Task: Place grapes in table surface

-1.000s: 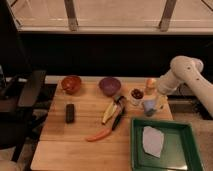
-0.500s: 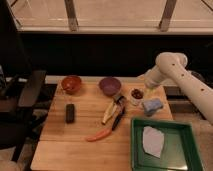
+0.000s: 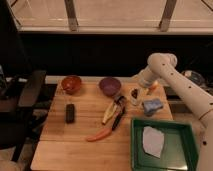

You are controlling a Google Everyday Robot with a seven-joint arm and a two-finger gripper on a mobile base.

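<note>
The grapes, a small dark reddish bunch, sit in a small white cup on the table near its far right edge, just right of the purple bowl. My gripper hangs at the end of the white arm that reaches in from the right. It is directly above and just behind the grapes, very close to them. I cannot tell whether it touches them.
An orange-red bowl stands at the back left. A black block, a banana, a dark tool and a carrot lie mid-table. A blue object lies right, above a green tray holding a white cloth.
The arm has swung left from the table's right edge, bringing the gripper over the grapes. The grapes and the other things have stayed in place.
</note>
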